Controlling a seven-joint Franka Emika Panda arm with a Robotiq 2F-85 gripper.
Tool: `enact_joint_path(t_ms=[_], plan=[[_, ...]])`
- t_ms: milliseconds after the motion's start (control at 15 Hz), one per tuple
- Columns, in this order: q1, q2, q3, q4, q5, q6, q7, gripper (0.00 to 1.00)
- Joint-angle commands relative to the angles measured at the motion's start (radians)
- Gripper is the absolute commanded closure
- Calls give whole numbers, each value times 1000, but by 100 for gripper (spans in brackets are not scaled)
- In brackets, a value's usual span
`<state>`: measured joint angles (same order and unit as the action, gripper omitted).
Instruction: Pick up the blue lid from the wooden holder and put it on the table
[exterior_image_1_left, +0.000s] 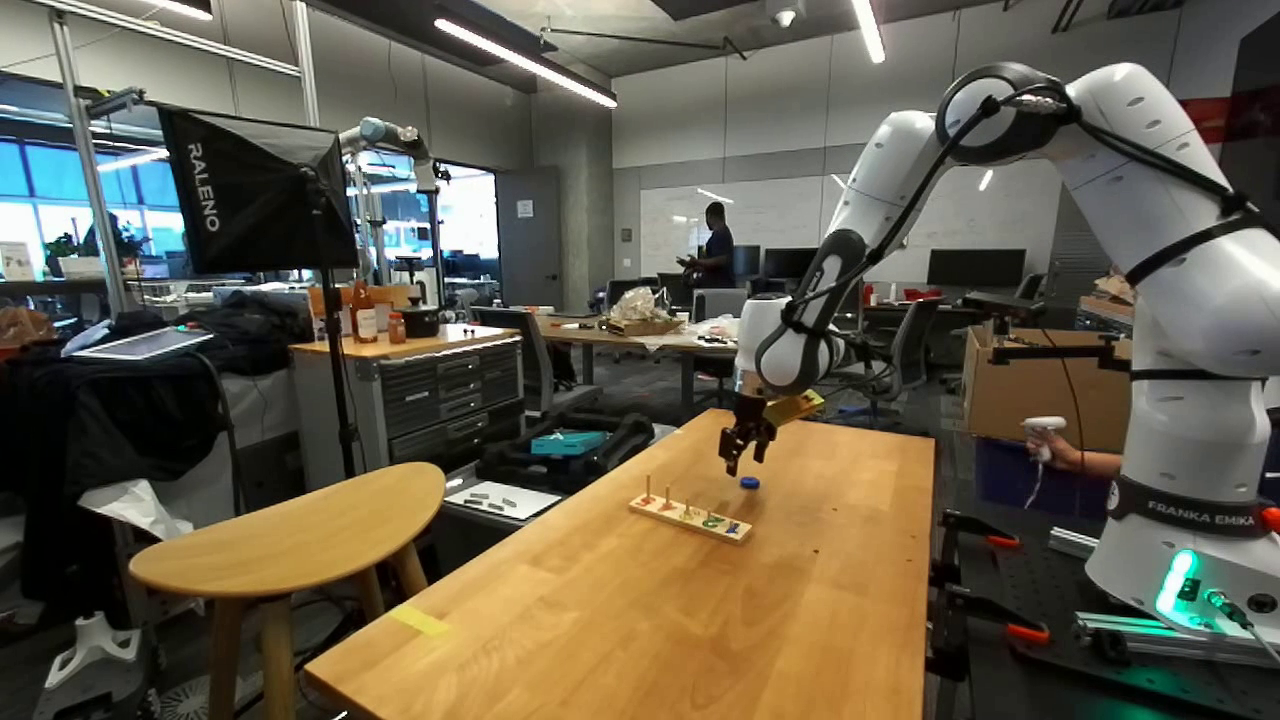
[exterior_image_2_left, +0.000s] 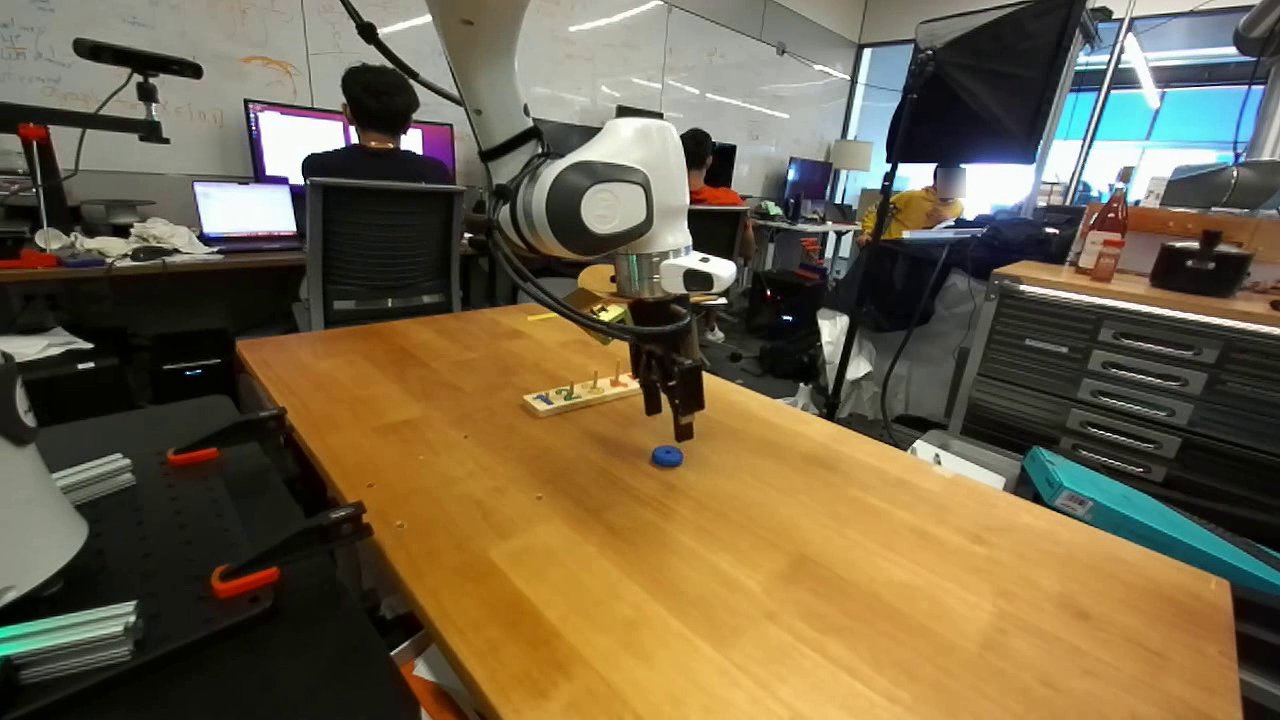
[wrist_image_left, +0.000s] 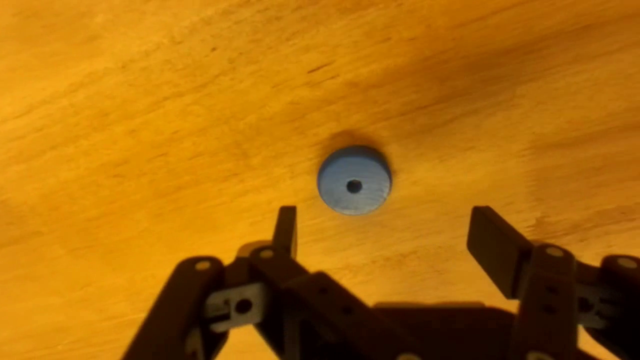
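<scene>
The blue lid (exterior_image_1_left: 750, 483) is a small round disc with a hole in its middle. It lies flat on the table (exterior_image_1_left: 780, 620), apart from the wooden holder (exterior_image_1_left: 690, 518). It also shows in an exterior view (exterior_image_2_left: 667, 456) and in the wrist view (wrist_image_left: 367, 189). The holder, a pale strip with thin pegs and coloured digits, also shows in an exterior view (exterior_image_2_left: 575, 397), partly behind the gripper. My gripper (exterior_image_1_left: 746, 466) is open and empty, pointing down above the lid. In the wrist view the fingers (wrist_image_left: 383, 215) are wide apart, with the lid just beyond the tips, closer to the left finger.
Black and orange clamps (exterior_image_2_left: 250, 575) grip the table's edge on the robot's side. A rounded wooden stool (exterior_image_1_left: 290, 530) stands beside the table. A black case (exterior_image_1_left: 565, 450) and a drawer cabinet (exterior_image_1_left: 450, 390) stand past the far edge.
</scene>
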<state>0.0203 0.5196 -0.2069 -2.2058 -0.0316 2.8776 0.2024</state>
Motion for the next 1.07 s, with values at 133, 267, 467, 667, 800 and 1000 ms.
enact_joint_path(t_ms=[133,267,467,667,800,1000], plan=[[2,-247,121,-59,61,-227,-25,0],[3,-337,170,-64,91,-336,-37,0],[16,-479,227,-66,143,-497,-48,0],[36,-622,259,-61,190,-684,-35,0],[32,-554,258,-27,158,-646,-16,0],[35,-615,263,-48,163,-680,-17,0]])
